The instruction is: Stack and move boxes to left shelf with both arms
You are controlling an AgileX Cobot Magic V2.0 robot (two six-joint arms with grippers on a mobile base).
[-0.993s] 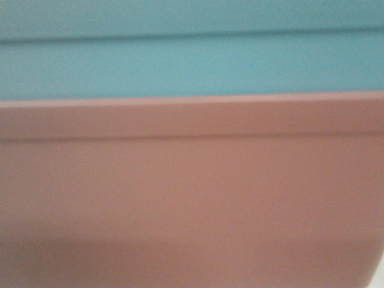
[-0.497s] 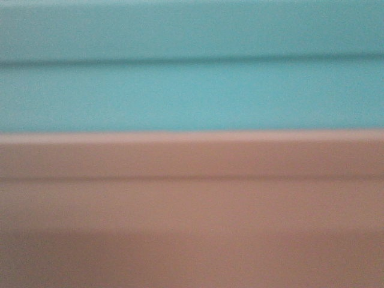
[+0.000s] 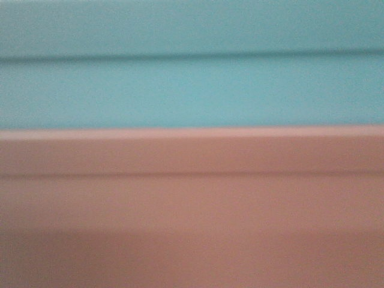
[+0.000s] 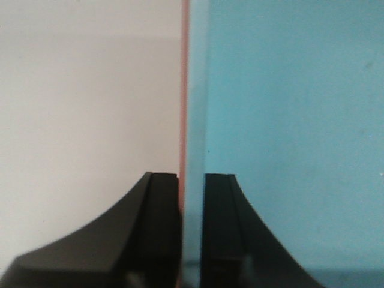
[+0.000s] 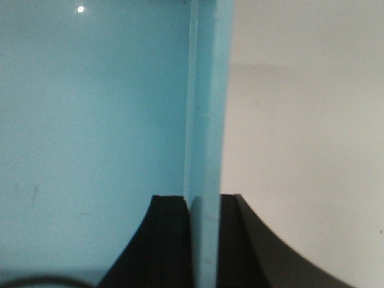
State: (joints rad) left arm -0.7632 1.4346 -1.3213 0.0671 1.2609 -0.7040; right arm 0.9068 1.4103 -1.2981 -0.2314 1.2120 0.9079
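No room shows in the front view. The frame is filled, out of focus, by the blue box (image 3: 192, 90) above and the pink box (image 3: 192, 210) below, and the pink rim runs level across the middle. The blue one appears to sit nested in the pink one. The left shelf is not in view.

In the left wrist view a plain pale surface (image 4: 90, 90) lies behind. The left gripper (image 4: 191, 234) is clenched on the blue box's side wall, with a thin pink edge pressed against that wall on the outer side.

In the right wrist view the right gripper (image 5: 205, 240) pinches the opposite blue wall in the same way, and no pink shows there.

The boxes are probably light and empty. Their thin, smooth plastic walls could flex or slip, so the firmest hold is likely high at the stiff rim, with both sides kept level.
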